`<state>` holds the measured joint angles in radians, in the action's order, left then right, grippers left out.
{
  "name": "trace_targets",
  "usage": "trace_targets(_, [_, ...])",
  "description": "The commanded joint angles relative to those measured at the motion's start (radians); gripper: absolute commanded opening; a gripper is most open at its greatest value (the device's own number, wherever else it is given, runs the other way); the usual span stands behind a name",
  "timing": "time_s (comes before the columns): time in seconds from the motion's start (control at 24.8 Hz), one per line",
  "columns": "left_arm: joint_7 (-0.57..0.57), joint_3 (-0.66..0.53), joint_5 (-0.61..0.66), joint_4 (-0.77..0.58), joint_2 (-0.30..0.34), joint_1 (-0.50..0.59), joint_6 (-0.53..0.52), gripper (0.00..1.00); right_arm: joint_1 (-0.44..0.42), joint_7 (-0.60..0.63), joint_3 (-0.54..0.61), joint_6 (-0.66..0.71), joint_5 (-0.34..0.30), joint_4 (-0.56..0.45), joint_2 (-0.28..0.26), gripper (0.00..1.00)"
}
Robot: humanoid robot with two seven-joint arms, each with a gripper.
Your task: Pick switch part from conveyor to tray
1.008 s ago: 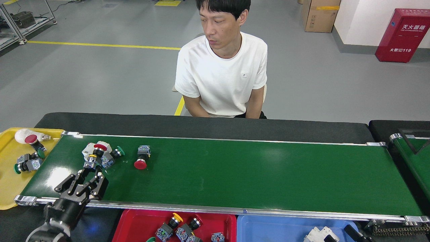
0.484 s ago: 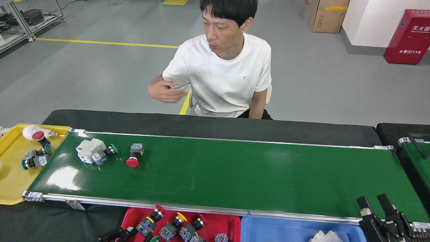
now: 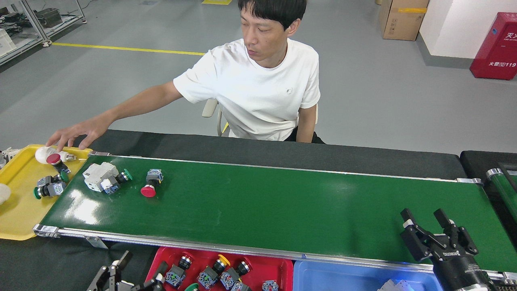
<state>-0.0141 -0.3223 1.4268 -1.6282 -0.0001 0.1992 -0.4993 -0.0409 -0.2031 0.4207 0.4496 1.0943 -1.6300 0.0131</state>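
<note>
At far left a person's hand (image 3: 76, 132) is reaching over the yellow plastic tray (image 3: 18, 214). The red-capped switch part (image 3: 150, 183) is lying on the glossy dark-green conveyor (image 3: 282, 206), upper left. Bottom left, the left gripper (image 3: 115, 273) is spreading released; lower right, the right gripper (image 3: 428, 226) is gaping, empty.

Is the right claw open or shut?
Open: the right claw's two dark fingers stand apart over the conveyor, nothing between them.
</note>
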Motion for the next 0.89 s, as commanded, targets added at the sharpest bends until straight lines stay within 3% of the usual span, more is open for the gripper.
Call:
trace_targets(0.0, [0.011, -0.012, -0.003, 0.018, 0.008, -0.027, 0.05, 1.0, 0.018, 0.001, -0.002, -0.017, 0.026, -0.014, -0.007, 0.97])
trace_targets(0.12, [0.013, -0.004, 0.01, 0.091, 0.049, -0.127, 0.105, 1.0, 0.018, 0.001, -0.007, -0.039, 0.076, -0.013, -0.002, 0.97])
trace_targets(0.32, [-0.001, 0.038, 0.063, 0.327, 0.108, -0.32, 0.196, 1.0, 0.009, 0.022, -0.068, -0.043, 0.07, -0.022, -0.004, 0.97])
trace_targets(0.52, [-0.078, 0.091, 0.081, 0.607, 0.17, -0.518, 0.257, 1.0, -0.037, 0.171, -0.094, -0.045, 0.068, -0.022, -0.019, 0.97])
trace_targets(0.73, [-0.182, 0.167, 0.083, 0.87, 0.227, -0.67, 0.312, 1.0, -0.105, 0.272, -0.171, -0.069, 0.068, -0.024, -0.058, 0.94])
trace_targets(0.85, [-0.244, 0.198, 0.081, 1.024, 0.25, -0.748, 0.334, 1.0, -0.116, 0.324, -0.281, -0.232, 0.068, -0.036, -0.127, 0.94])
